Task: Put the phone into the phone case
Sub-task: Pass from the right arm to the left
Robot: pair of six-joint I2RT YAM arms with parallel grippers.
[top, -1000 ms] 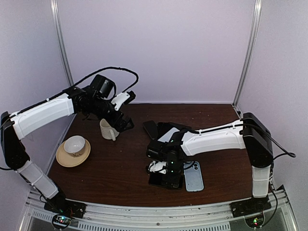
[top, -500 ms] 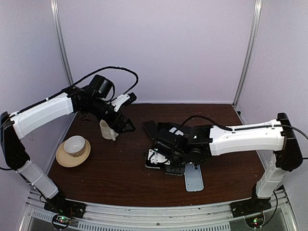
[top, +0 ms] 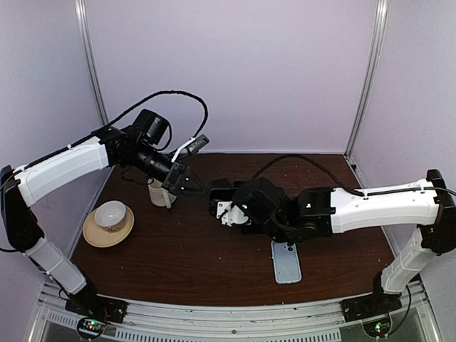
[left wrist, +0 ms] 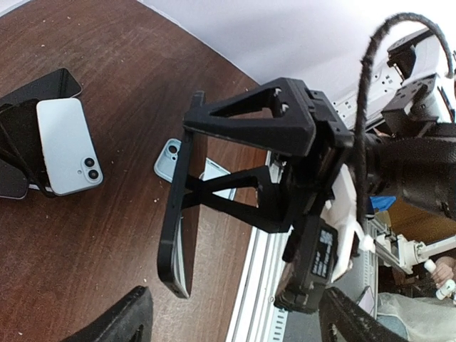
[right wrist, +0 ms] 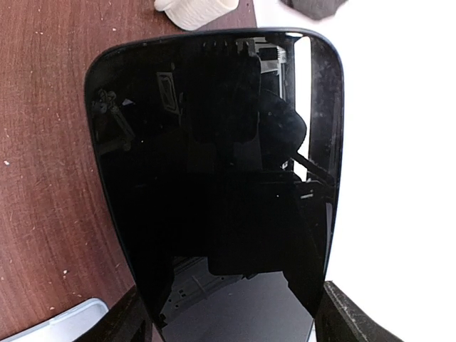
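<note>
1. Tan saucer (top: 91, 234) with a white cup (top: 110, 214) sits at the left edge of the dark wooden table (top: 178, 263). A cream mug (top: 161, 192) stands just beyond it.
2. Just right of the mug hangs the left gripper (top: 189, 185). Its own camera shows its fingers (left wrist: 121, 320) spread wide with nothing between them.
3. Near the table's middle, the right gripper (top: 219, 206) is clamped on the phone (right wrist: 221, 185).
4. In the right wrist view the phone is a glossy black slab with rounded corners. Its face fills the frame and mirrors the arm's own hardware (no scratches or marks can be made out).
5. From overhead the phone is hard to separate from the dark gripper and the dark phones behind it.
6. Only the left wrist view shows it edge-on: thin, standing nearly upright, pinched by the black triangular fingers.
7. That view also shows a white phone (left wrist: 68, 146) with two lenses lying flat among dark phones (left wrist: 43, 85).
8. Furthest right, a light blue phone lies flat near the table's front edge.
</note>
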